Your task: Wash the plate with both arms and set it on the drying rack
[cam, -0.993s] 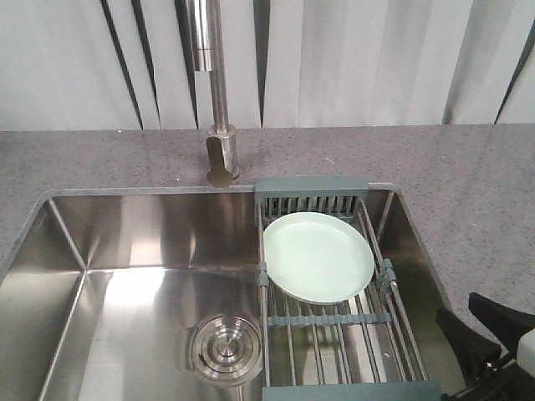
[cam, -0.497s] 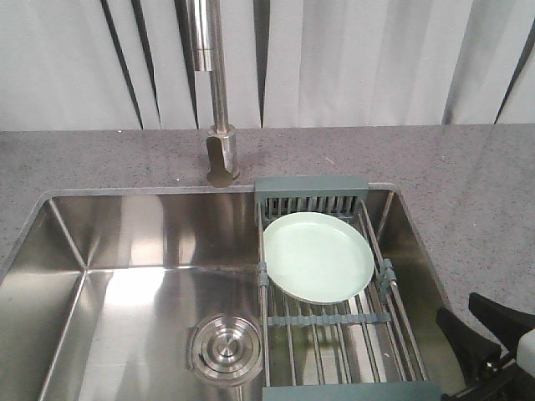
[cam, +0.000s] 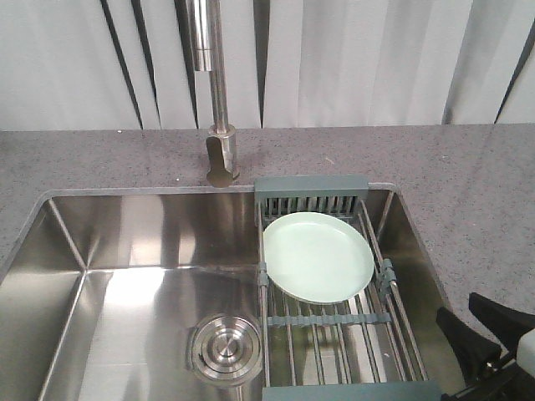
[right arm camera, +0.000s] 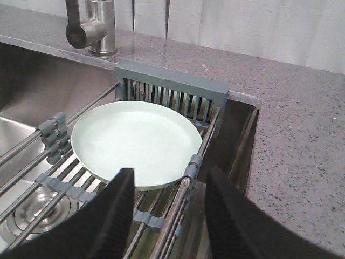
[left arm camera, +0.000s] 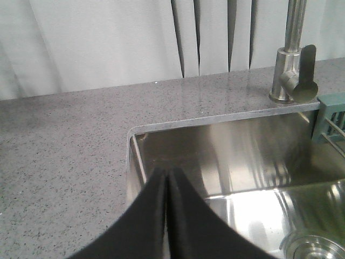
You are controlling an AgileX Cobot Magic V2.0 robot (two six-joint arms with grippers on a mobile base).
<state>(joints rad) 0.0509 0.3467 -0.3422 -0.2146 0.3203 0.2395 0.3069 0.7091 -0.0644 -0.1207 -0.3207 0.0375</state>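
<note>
The pale mint-green plate [cam: 316, 256] lies flat on the drying rack [cam: 334, 334] across the right side of the sink; it also shows in the right wrist view [right arm camera: 135, 143] on the rack [right arm camera: 167, 91]. My right gripper [right arm camera: 170, 178] is open and empty, just short of the plate's near edge; in the front view it [cam: 481, 322] sits at the bottom right over the counter. My left gripper [left arm camera: 165, 175] is shut and empty, above the sink's left corner. It is out of the front view.
A steel faucet [cam: 219, 100] stands behind the sink [cam: 142, 234]. A round steel drain [cam: 224, 349] sits in the basin left of the rack. Grey speckled counter [cam: 468, 175] surrounds the sink. White curtains hang behind.
</note>
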